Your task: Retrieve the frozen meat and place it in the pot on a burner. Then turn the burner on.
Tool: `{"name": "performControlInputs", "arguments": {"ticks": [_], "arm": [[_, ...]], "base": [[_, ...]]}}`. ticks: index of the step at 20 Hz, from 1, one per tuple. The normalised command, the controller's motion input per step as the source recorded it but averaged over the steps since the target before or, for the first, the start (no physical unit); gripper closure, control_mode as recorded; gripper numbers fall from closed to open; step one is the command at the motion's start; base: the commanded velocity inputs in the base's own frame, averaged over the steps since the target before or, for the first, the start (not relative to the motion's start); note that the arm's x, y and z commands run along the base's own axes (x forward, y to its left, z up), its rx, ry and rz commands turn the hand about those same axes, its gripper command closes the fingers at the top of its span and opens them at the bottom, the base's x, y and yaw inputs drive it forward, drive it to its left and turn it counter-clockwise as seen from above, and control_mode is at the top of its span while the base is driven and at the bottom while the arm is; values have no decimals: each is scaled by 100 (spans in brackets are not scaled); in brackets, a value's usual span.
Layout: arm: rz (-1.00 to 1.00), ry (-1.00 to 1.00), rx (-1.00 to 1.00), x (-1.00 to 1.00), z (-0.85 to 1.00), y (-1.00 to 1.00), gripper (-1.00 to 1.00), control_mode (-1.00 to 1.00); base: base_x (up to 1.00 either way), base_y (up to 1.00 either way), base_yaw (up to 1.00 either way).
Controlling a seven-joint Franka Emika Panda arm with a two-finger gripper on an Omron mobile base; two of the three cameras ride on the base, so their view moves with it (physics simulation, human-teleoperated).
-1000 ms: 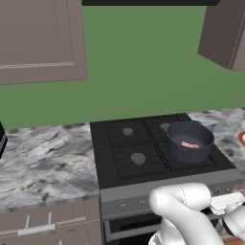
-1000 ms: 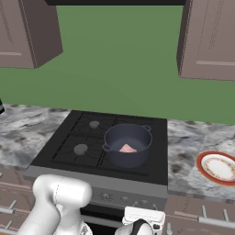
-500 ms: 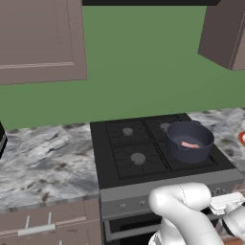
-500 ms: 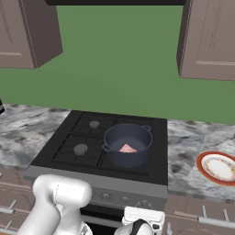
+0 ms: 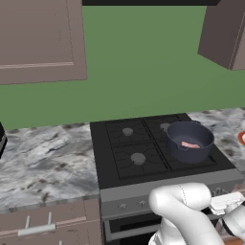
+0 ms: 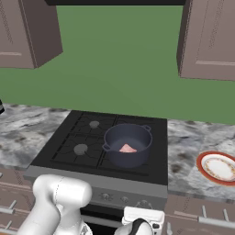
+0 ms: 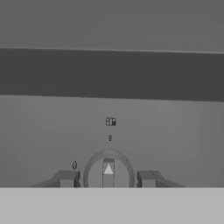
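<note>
The dark blue-grey pot (image 5: 189, 141) stands on the front right burner of the black stove (image 5: 111, 165), hiding that burner's cap. The pinkish frozen meat (image 5: 190, 145) lies flat on the pot's bottom, and shows again in the right base view as the meat (image 6: 127, 148) inside the pot (image 6: 127, 144). My arm reaches down in front of the stove's control panel. In the hand view my gripper (image 7: 106, 178) faces a round grey knob (image 7: 108, 173) with a white pointer mark. One fingertip (image 7: 66, 178) stands close on each side of the knob.
A red-rimmed plate (image 6: 218, 167) sits on the marble counter to the right of the stove. The other burners, such as the front left one (image 5: 138, 158), carry nothing. Wall cabinets hang above at both sides. Drawers and the oven door lie below the counter edge.
</note>
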Motion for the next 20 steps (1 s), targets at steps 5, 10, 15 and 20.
{"name": "performControlInputs", "arguments": {"ticks": [5,10,15,20], "arm": [[16,-2,-20,0,0,5,100,-100],[22,-4,-29,0,-8,0,100,-100],[24,-10,-57,-2,-18,14,100,-100],[23,-7,-64,0,-31,20,100,-100]], "base": [[0,0,0],[0,0,0],[0,0,0],[0,0,0]]}}
